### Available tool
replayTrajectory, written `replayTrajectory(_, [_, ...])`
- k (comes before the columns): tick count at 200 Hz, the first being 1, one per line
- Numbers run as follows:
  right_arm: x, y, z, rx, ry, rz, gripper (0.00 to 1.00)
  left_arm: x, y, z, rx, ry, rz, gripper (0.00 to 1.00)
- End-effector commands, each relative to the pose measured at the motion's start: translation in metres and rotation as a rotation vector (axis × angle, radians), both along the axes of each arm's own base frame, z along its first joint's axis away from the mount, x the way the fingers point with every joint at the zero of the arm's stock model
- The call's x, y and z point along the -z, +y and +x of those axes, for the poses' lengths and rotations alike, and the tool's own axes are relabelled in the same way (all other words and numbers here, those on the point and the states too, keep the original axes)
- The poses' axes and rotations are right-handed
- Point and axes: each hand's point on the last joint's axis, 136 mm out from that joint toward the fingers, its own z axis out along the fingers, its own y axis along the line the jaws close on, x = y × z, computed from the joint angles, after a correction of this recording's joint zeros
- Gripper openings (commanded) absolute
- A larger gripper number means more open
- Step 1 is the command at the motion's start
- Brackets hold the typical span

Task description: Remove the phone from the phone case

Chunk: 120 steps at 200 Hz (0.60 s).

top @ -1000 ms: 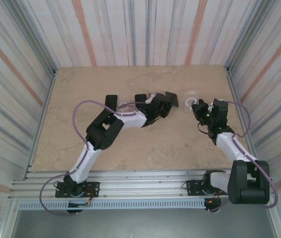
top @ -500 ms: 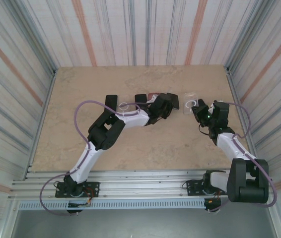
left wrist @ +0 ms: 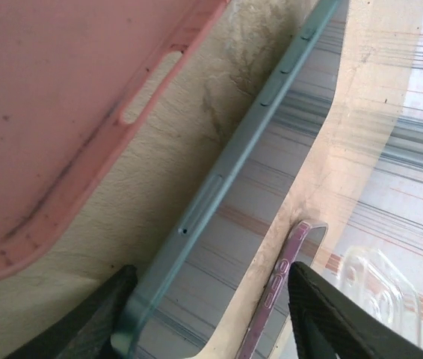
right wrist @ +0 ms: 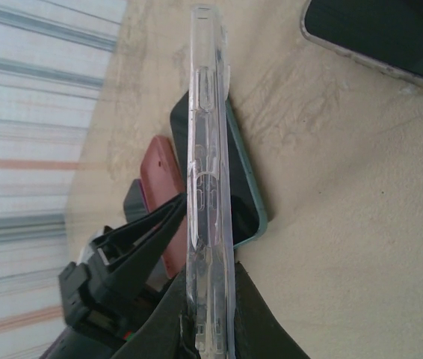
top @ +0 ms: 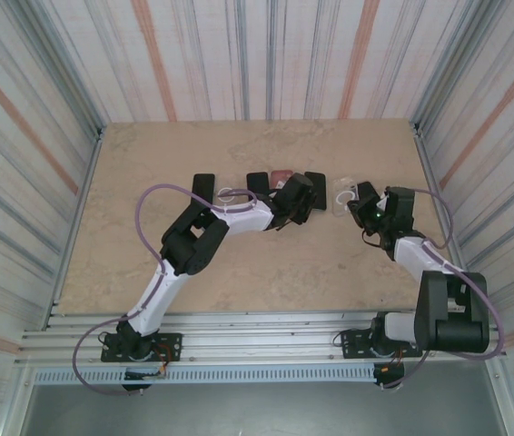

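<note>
Item: teal-edged, dark-screened slab phone, bare, lying flat on the beige tabletop at frame centre. Clear plastic phone case, empty, standing on edge, pinched tight in the right gripper at lower centre. Left gripper: jaws apart, gripping nothing, though contact with the phone's corner is unclear. Separation appears complete; only setting the case down is left.

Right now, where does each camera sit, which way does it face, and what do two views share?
Top external: above and behind the arm bases, looking down at the table; left arm and right arm show.
Left wrist: low over the table, facing the teal phone and pink case; its open jaws frame the bottom.
Right wrist: looks along its jaws, shut on the clear case held on edge.
Shared: both wrist views show the teal phone and pink case.
</note>
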Motion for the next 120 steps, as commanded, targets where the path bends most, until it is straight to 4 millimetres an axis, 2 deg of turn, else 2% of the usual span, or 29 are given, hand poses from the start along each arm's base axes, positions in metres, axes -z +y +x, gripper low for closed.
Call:
replayTrajectory(1, [-0.006,-0.002,0.013,-0.025,-0.036,-0.035,0.00,-0.014,-0.001,-0.009,0.016,0.021,0.005,0.60])
replayTrajectory(55, [0.005,-0.003,0.039,-0.032,-0.051,-0.042,0.00,-0.019,0.003,-0.017,0.030,0.039,-0.001,0.66])
replayTrajectory(92, [0.016,-0.002,0.056,-0.045,-0.047,-0.037,0.00,-0.020,0.009,-0.019,0.024,0.044,-0.008,0.67])
replayTrajectory(120, [0.028,0.000,0.064,-0.074,-0.024,-0.024,0.01,-0.028,0.012,-0.016,0.020,0.027,-0.018,0.68])
